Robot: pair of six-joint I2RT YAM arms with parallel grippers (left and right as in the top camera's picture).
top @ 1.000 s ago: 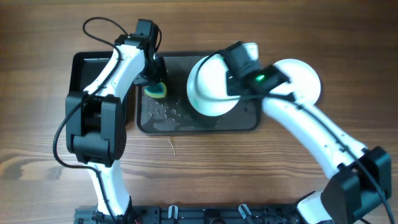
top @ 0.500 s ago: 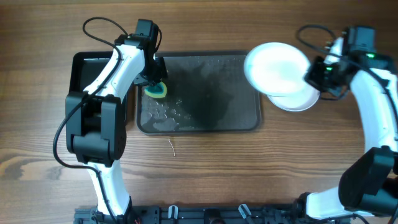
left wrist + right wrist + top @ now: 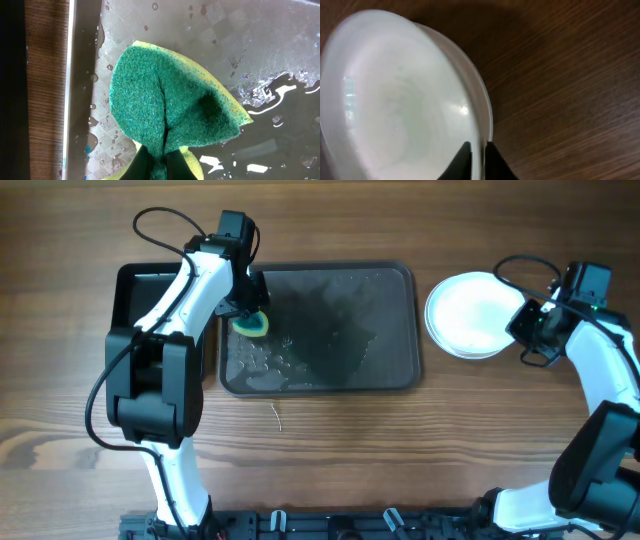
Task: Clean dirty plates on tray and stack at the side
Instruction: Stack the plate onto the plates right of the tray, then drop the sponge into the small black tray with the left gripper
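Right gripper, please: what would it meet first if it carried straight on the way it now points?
The right gripper would meet the top plate first. Its rim lies between the fingertips, so contact would come almost at once, though exact depth is unclear.

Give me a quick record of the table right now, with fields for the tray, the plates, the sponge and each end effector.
tray: wet, no plates on it
plates: stacked on the table, to the right of the tray
sponge: green and yellow, folded, at the tray's left end
left end effector: shut on the sponge
right end effector: one fingertip on either side of the stack's rim; unclear whether it is gripping
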